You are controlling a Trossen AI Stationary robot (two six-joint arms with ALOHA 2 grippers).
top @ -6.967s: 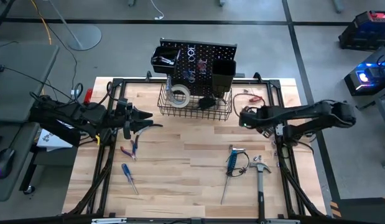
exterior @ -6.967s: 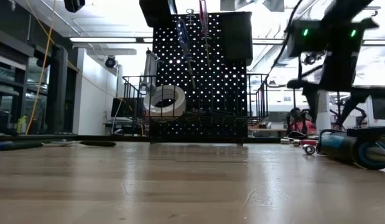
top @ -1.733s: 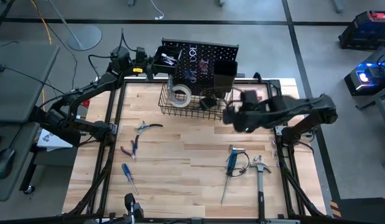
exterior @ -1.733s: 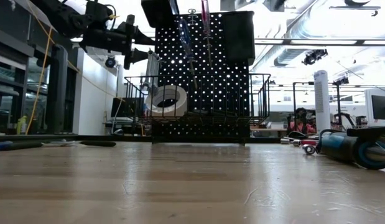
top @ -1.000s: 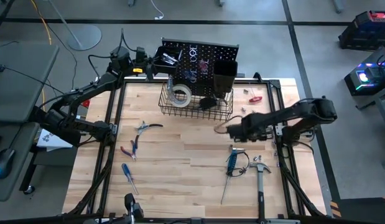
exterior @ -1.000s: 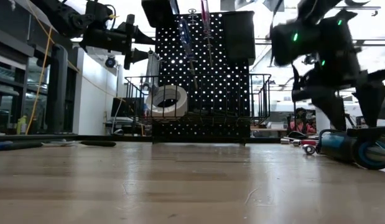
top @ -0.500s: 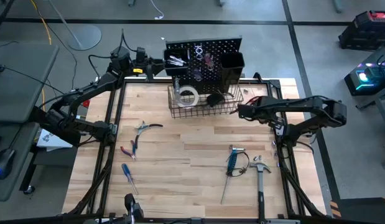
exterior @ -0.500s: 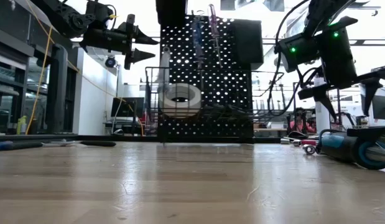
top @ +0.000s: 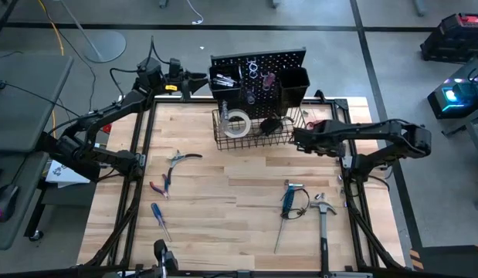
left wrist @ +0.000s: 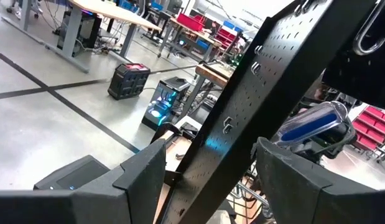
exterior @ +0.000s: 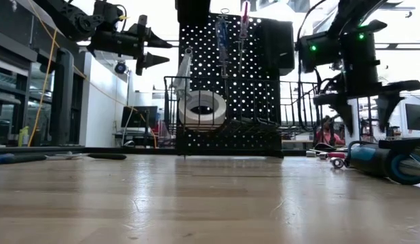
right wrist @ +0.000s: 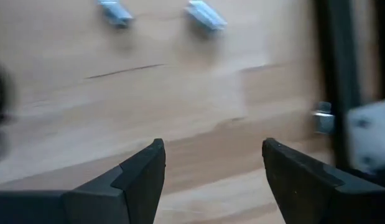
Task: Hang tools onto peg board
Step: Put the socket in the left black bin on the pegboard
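The peg board [top: 258,66] with its wire basket [top: 258,131] blocks the upper middle of the frame. The tabletop [top: 223,208] below lies open between the pliers [top: 163,185] at left and the hammer [top: 323,212] at lower right.

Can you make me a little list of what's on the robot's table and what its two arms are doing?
peg board: upright at the far edge of the table
wire basket: holds the white tape roll
loose tools: pliers, blue screwdriver, hammer
left gripper: raised beside the board's left edge, jaws open, empty
right gripper: by the basket's right end, jaws open, empty
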